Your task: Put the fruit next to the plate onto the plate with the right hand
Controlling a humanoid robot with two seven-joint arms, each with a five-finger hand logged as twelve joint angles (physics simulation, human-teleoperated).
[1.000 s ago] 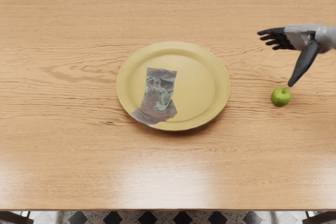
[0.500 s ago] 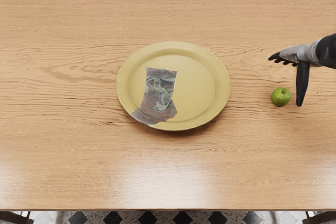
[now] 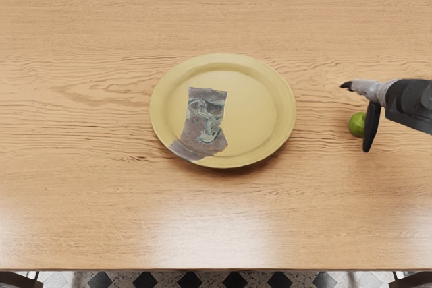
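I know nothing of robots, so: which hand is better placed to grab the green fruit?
The right hand: it hovers by the green fruit, its arm coming in from the right edge. No left arm shows.

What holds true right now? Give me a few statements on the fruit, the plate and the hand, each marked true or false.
1. The small green round fruit lies on the wooden table, to the right of the round yellow plate. True.
2. The fruit sits on the plate. False: it is on the table, clearly apart from the plate's rim.
3. The right hand is beside the fruit, and one dark digit hangs down across the fruit's right side in this view. True.
4. The plate is bare. False: a grey patterned flat scrap lies on its left half.
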